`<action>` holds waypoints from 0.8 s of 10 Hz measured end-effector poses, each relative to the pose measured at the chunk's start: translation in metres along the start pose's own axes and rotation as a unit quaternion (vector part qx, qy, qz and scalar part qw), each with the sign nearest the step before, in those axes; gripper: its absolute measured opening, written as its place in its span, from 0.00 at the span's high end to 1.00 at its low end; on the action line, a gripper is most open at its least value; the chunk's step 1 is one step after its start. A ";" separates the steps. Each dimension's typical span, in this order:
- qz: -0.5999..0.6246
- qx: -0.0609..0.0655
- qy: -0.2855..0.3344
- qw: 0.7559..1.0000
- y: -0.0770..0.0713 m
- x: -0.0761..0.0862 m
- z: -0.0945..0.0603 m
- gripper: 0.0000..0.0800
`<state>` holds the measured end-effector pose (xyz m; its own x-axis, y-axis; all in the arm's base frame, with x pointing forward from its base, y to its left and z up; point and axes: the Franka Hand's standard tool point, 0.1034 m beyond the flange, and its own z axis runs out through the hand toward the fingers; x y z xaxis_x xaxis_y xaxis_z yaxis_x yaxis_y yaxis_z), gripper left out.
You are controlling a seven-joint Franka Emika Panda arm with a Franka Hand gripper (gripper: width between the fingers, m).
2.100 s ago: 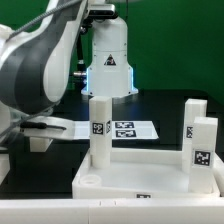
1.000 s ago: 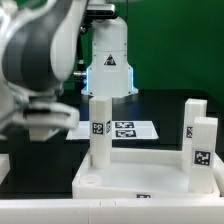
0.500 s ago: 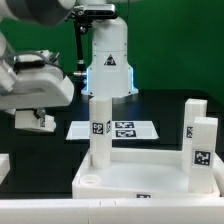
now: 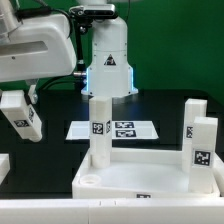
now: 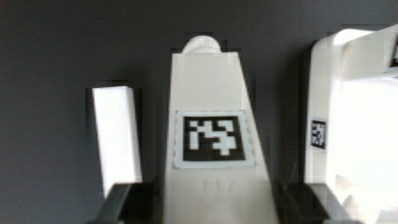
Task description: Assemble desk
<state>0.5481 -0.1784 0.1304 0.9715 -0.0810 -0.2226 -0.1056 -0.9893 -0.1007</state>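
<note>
The desk tabletop (image 4: 140, 178) lies upside down at the front of the exterior view, with legs standing in its sockets: one at the back left (image 4: 100, 128), two at the right (image 4: 203, 150). My gripper (image 4: 22, 118) hangs at the exterior view's left, above the table, shut on a white tagged leg (image 4: 24, 115) held tilted. In the wrist view that leg (image 5: 217, 125) runs out between my dark fingers (image 5: 125, 200), its tag facing the camera. The tabletop's edge shows beside it in the wrist view (image 5: 356, 100).
The marker board (image 4: 118, 129) lies flat behind the tabletop. The robot's white base (image 4: 108, 60) stands at the back. A white part (image 4: 3, 165) lies at the exterior view's far left edge. Another white strip (image 5: 112, 135) shows on the black table beside the held leg.
The arm has risen from low at the exterior view's left, lifting the leg off the table; the gripper and leg now hang in plain sight.
</note>
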 end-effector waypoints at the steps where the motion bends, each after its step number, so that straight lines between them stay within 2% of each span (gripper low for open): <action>1: 0.001 -0.008 0.042 0.999 0.003 0.005 -0.002 0.64; 2: 0.002 -0.015 0.081 0.997 -0.002 0.011 -0.011 0.64; 3: -0.012 -0.020 0.126 0.992 -0.022 0.026 -0.033 0.64; 4: -0.019 -0.027 0.165 0.986 -0.037 0.038 -0.049 0.64; 5: -0.001 -0.029 0.207 0.978 -0.039 0.040 -0.051 0.64; 6: 0.034 -0.024 0.218 0.975 -0.035 0.026 -0.037 0.64; 8: 0.028 -0.049 0.267 0.962 -0.026 0.027 -0.038 0.64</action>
<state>0.5852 -0.1595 0.1633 0.9382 -0.1594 0.3072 -0.1655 -0.9862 -0.0063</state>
